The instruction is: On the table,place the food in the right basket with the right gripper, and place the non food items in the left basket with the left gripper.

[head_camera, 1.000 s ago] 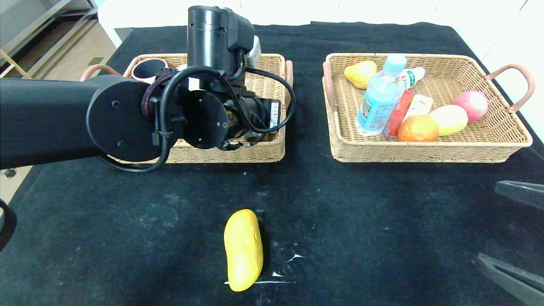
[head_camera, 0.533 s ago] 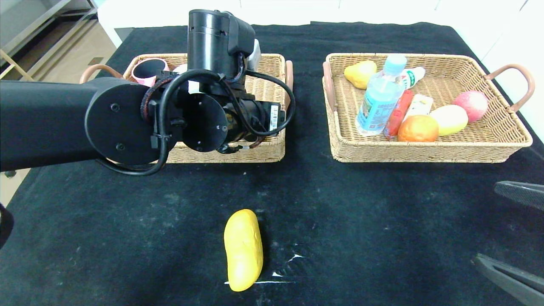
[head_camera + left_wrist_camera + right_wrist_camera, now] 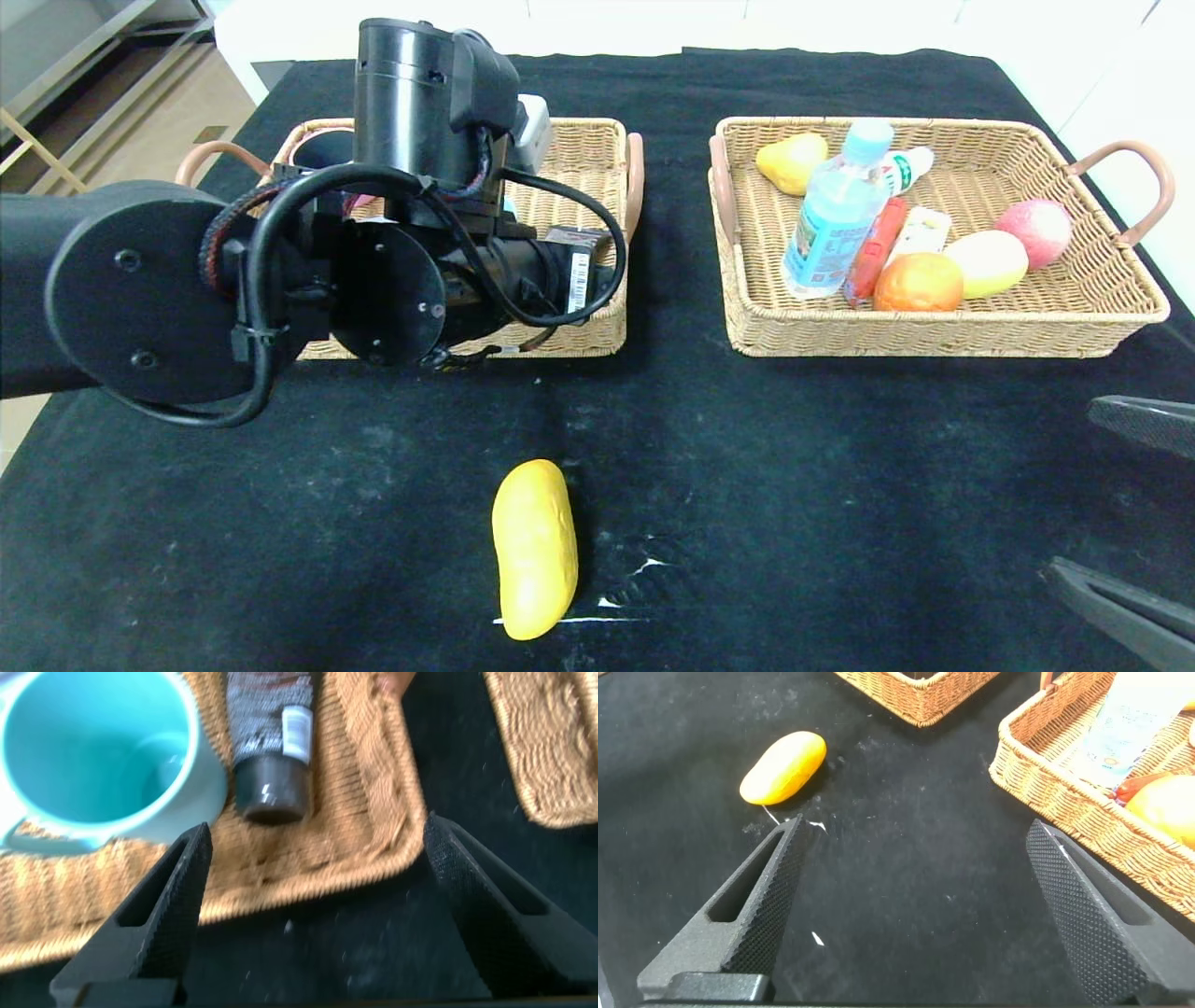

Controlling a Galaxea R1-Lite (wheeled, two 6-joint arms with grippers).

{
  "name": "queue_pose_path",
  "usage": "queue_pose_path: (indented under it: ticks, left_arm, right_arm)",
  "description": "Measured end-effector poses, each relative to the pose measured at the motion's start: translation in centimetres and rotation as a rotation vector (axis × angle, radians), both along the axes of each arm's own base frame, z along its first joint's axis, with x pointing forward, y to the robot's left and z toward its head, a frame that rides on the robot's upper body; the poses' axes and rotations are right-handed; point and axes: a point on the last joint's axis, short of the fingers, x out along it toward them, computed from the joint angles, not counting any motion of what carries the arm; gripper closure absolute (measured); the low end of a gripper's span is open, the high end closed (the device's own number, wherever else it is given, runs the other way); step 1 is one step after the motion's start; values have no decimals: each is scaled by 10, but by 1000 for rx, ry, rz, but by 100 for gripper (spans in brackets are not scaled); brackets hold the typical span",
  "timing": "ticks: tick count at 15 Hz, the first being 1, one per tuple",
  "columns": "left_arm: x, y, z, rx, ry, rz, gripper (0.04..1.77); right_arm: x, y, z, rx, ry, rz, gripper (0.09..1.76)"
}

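My left gripper (image 3: 318,835) hangs open over the near rim of the left basket (image 3: 308,873), with nothing between its fingers. In that basket lie the black squeeze tube (image 3: 271,737) and, beside it, the pale teal mug (image 3: 93,756). In the head view the left arm hides its own jaws and most of the left basket (image 3: 597,140). The long yellow mango (image 3: 534,549) lies alone on the table (image 3: 747,448) near the front. The right basket (image 3: 934,341) holds the bottle (image 3: 834,219), the sausage (image 3: 876,247) and the carton (image 3: 920,233). At the front right, my right gripper (image 3: 1069,490) stands open and empty.
Round fruits share the right basket: an orange (image 3: 918,282), a pink apple (image 3: 1034,231), a pale yellow fruit (image 3: 986,263) and a yellow pear (image 3: 792,161). Bare black cloth separates the two baskets. The right wrist view shows the mango (image 3: 783,767) beyond one finger.
My left arm has drawn back to the left and toward the basket's near edge. Nothing in the right basket, the mango or the right gripper has moved.
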Motion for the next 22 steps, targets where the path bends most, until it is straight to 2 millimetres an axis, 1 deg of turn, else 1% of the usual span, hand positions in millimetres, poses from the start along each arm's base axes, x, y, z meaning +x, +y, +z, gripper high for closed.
queue_pose_path:
  ticks: [4,8,10,12,14,16,18,20,22]
  left_arm:
    - [-21,17,2,0,21,5,14]
    - [-43,31,4,-45,141,32,12]
    - [-56,32,-1,-44,223,36,12]
    - [-62,31,-4,-19,268,27,11]
    - [-65,33,-11,26,335,35,11]
    - [-66,31,-17,0,408,67,11]
    - [-66,27,-24,-32,491,45,11]
    - [-69,24,-29,-26,549,22,11]
    - [-72,17,-36,-29,594,35,10]
  right_arm:
    - [0,0,-1,-2,2,1,14]
    - [0,0,-1,-5,5,0,14]
    - [1,1,-3,-8,11,1,14]
    - [2,2,-4,-11,16,0,14]
    - [2,2,-4,-13,19,0,14]
    - [3,2,-4,-14,19,1,14]
    - [3,2,-4,-15,19,1,14]
    - [3,2,-4,-20,14,1,14]
    - [3,2,-5,-21,15,1,14]
